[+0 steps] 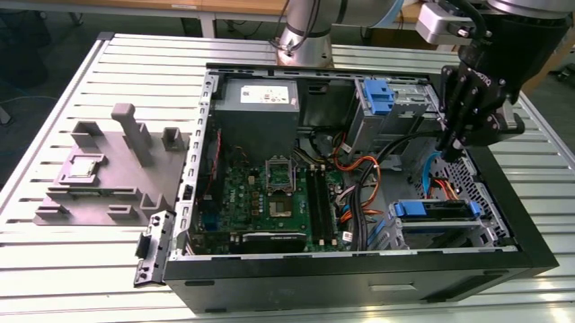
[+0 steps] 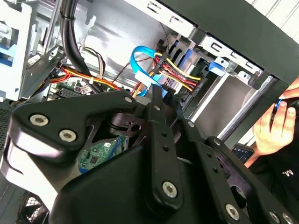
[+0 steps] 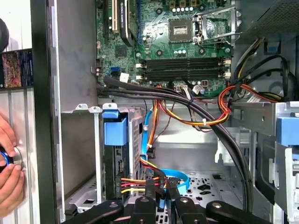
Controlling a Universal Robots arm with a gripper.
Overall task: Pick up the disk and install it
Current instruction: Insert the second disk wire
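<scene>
Slatted grey metal table fills most of the room seen in the exterior view, with even, flat light and no hard shadows on it. Beyond its far edge, well behind the jaws, a wooden desk on pale legs stands over a dark floor with loose cables. A second wooden surface sits near, just past the jaws on the exterior view's right.
</scene>
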